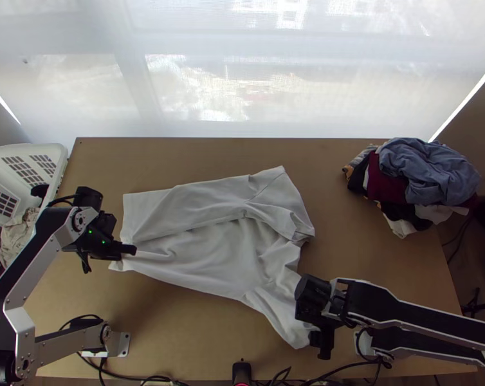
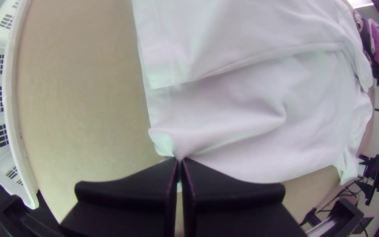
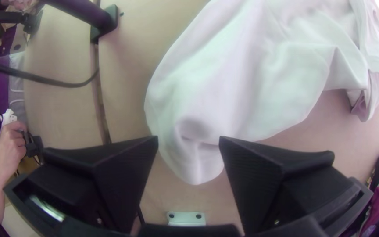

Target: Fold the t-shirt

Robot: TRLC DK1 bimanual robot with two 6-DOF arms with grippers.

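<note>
When folding a t-shirt (image 1: 210, 257), good to mind both ends of the side next in line, and seemingly set up just so. Nearest, at the near right of the table (image 1: 178, 328): the right gripper (image 3: 188, 142), spread wide, with nothing pinched, and with the tip of the near sleeve (image 1: 278, 315) showing between the open fingers. Likely put there to shut on the sleeve, so as to lift that end too. Could miss the cloth, or pinch too little, if closed too high.

Farther up, at the left: the left gripper (image 2: 180, 160), closed tight on the near corner of the hem (image 2: 165, 142). Bunched a bit at the pinch, with small creases running off into the shirt. Probably held by the corner to bring the hem end over neatly, without leaving a messy edge.

In the middle: the white body of the shirt, lying on the table, with wrinkles near the shoulder end at the right. Past that: the far side (image 1: 197, 206), folded over toward the middle to make a long, thin shape. Maybe half done, with the near side to go.

Farthest: a pile of clothes (image 1: 429, 174) at the far right, and a white basket (image 1: 24, 149) off the left edge. Perhaps set aside to leave room for folding.
</note>
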